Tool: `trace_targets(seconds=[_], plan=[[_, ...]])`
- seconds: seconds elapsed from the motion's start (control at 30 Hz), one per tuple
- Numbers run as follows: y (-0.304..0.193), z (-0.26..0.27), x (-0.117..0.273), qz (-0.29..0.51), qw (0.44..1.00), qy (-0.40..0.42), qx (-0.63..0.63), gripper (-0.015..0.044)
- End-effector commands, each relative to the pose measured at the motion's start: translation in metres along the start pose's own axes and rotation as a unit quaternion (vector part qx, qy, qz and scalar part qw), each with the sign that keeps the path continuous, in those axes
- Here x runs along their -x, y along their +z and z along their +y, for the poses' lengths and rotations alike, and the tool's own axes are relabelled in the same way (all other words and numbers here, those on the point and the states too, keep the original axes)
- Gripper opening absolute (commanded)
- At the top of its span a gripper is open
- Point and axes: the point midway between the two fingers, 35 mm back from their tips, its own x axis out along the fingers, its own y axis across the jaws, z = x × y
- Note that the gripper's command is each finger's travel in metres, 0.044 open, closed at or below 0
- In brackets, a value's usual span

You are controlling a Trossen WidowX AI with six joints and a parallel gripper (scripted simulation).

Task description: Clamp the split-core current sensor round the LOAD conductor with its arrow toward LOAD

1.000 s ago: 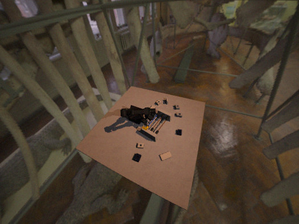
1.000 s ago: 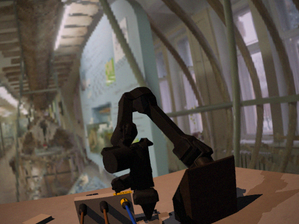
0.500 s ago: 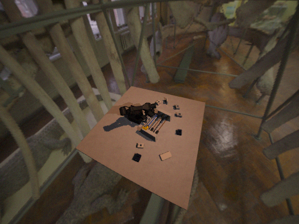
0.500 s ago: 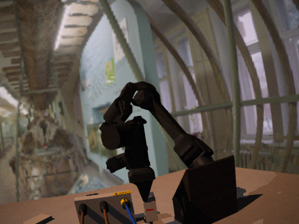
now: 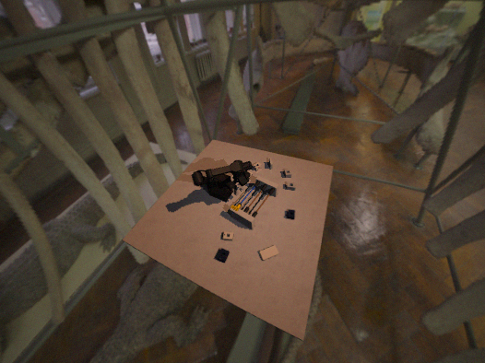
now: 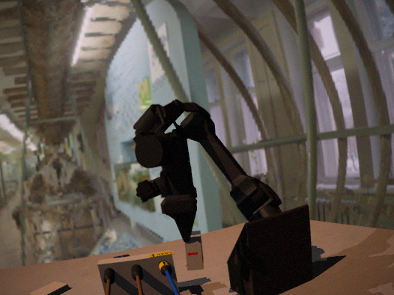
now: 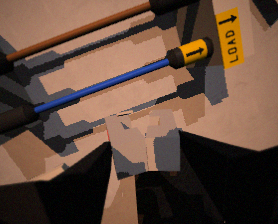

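Gripper holds sensor, raised beside blue wire. Wrist view: wire at 11 o'clock, LOAD label at 2. Keep grip light; mouth seems open; straddle wire squarely before squeezing.

Three conductors are counted between two upright end panels: one blue conductor and two brown conductors. On the counter, five small pale pieces, two dark blocks and one flat pale slab are seen from above. One sensor, one gripper, one LOAD label and one yellow band are also counted.
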Motion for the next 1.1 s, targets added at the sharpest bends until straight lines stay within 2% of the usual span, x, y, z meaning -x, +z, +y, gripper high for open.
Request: trace_targets(seconds=[0.0,0.5,1.07], plan=[[0.004,0.001,0.001,0.002,0.998,0.001,-0.057,0.0],[0.025,0.006,-0.003,0.002,0.94,0.001,-0.342,0.0],[0.048,0.01,-0.008,0.001,0.786,0.0,-0.618,0.0]])
